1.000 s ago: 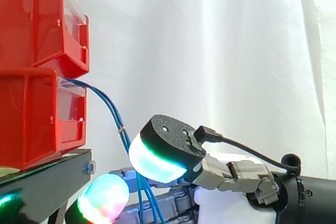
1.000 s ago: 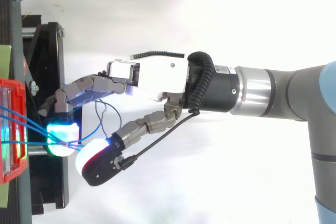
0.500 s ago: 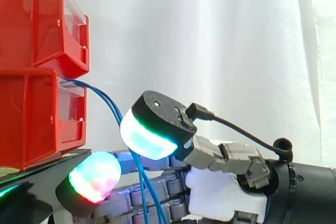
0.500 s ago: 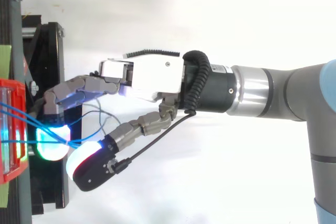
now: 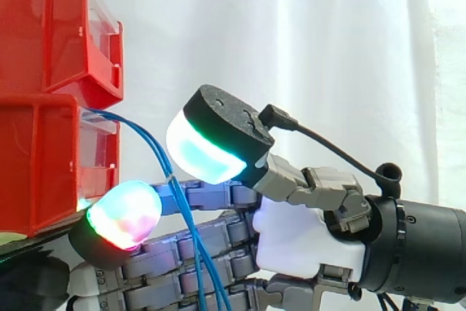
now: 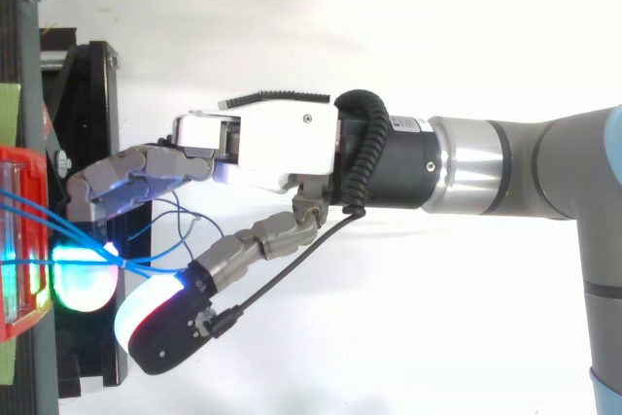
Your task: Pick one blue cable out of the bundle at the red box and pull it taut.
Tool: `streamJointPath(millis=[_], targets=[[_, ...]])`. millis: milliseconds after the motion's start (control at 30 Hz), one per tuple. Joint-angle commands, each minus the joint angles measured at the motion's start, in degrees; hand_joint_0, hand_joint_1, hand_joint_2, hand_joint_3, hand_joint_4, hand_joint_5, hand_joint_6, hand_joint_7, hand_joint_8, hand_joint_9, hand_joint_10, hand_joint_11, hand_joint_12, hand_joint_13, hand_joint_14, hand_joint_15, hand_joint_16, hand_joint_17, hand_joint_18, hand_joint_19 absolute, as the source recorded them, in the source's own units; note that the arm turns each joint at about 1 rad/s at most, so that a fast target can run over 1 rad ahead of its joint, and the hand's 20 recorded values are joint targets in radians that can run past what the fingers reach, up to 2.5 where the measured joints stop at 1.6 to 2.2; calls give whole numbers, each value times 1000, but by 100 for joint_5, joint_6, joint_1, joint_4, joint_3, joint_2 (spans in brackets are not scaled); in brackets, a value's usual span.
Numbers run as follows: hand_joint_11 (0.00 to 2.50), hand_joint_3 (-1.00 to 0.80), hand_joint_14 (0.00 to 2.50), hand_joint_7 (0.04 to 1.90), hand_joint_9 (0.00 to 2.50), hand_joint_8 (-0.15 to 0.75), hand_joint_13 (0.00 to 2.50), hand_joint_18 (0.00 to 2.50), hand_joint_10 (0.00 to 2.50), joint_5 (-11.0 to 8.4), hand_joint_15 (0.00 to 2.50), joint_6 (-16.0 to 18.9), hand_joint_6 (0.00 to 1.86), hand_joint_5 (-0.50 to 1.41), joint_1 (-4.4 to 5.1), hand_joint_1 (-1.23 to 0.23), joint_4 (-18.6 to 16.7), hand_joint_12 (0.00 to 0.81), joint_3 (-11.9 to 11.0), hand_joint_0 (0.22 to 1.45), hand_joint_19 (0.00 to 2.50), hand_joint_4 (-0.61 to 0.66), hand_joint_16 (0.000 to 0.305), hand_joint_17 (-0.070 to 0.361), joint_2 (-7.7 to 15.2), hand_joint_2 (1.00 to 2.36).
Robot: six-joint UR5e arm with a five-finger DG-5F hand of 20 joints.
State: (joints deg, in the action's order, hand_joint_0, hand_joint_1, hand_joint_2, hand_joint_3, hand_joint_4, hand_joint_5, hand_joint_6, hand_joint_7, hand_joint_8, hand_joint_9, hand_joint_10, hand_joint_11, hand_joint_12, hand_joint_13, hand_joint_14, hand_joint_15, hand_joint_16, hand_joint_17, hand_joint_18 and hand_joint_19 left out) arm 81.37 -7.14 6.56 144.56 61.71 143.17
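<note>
Plainly the hand (image 6: 287, 143) was half open, its fingers (image 6: 126, 177) bent but reaching toward the lower red bin (image 5: 44, 165) and its thumb (image 5: 218, 136) held well apart from them, closed on nothing. From that bin's front edge, under the upper red bin (image 5: 51, 27), the blue cables (image 5: 156, 147) curved down past the front edge of the black stand (image 6: 92, 85) and ran through the gap between thumb and fingers. One glowing fingertip (image 5: 124, 216) sat just beside the lower bin, before the white curtain (image 5: 306, 49).
</note>
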Motion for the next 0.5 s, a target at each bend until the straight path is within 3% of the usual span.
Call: streamJointPath(millis=[0,167,467], targets=[[26,-437,2,1078,591,351,453,356,2,10,99,2,579,-93,-5,-655,20,354,-1,554,218,194,51,114,-8,1006],[33,-440,2,1096,589,349,453,354,0,10,99,2,564,-92,-5,-654,20,354,-1,557,228,200,51,114,-17,1005],[35,-393,2,1077,594,346,453,361,0,36,100,11,585,-94,-102,-668,204,351,8,578,228,182,50,113,-17,1009]])
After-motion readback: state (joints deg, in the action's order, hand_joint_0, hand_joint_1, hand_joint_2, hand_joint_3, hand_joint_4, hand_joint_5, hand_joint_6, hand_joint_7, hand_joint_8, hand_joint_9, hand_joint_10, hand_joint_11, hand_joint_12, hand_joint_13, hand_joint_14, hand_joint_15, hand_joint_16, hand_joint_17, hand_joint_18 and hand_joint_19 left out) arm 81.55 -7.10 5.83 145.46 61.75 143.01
